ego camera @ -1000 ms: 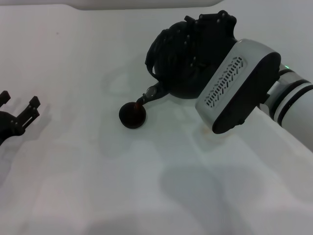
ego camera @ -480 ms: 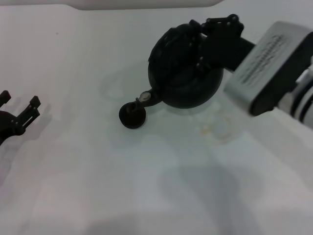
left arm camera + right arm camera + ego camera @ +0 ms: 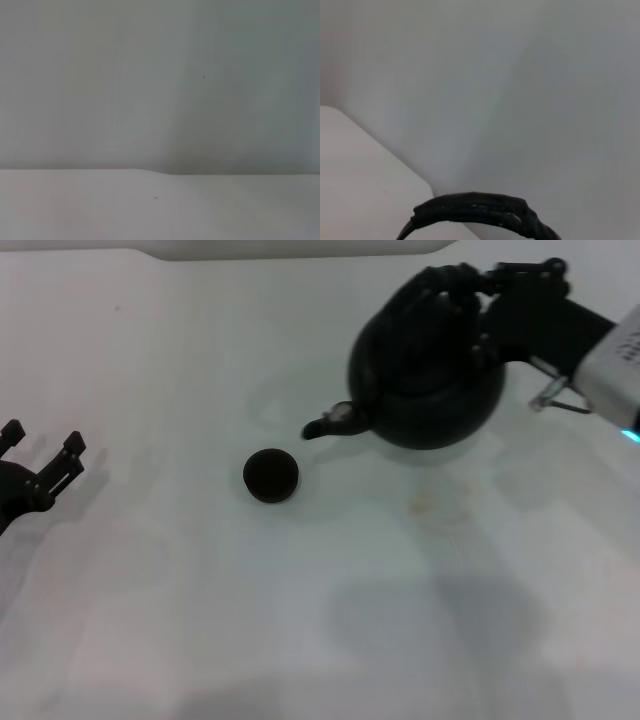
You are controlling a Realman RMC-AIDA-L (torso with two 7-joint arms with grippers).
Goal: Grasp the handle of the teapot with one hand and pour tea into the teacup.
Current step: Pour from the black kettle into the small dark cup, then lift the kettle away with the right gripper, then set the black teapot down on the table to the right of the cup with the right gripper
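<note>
Vs 1 s ago the teapot [image 3: 428, 375] has swung back upright and moved off to the robot's right and farther back; then it was tipped w/ spout right over the teacup [image 3: 270, 476] and a stream going in, half a sec ago the spout was just lifting off the rim. Now the spout [image 3: 328, 424] points toward the cup but is clear of it, gap of bare table [image 3: 150, 590] between them, no stream visible. Right gripper [image 3: 480, 290] pinching the handle [image 3: 440, 285] at the pot's top, arm coming in from the right edge; right wrist view only shows a bit of the black handle [image 3: 475, 212] against the wall. The pot isn't resting on the table but held just above. Cup sits alone near centre, hasn't shifted, contents too dark to read. Left gripper [image 3: 40, 465] parked at far left, fingers spread, holding nothing; left wrist view is just wall + table. Judgement: pour looks done, what's left is prob. setting the pot down and letting go.
</note>
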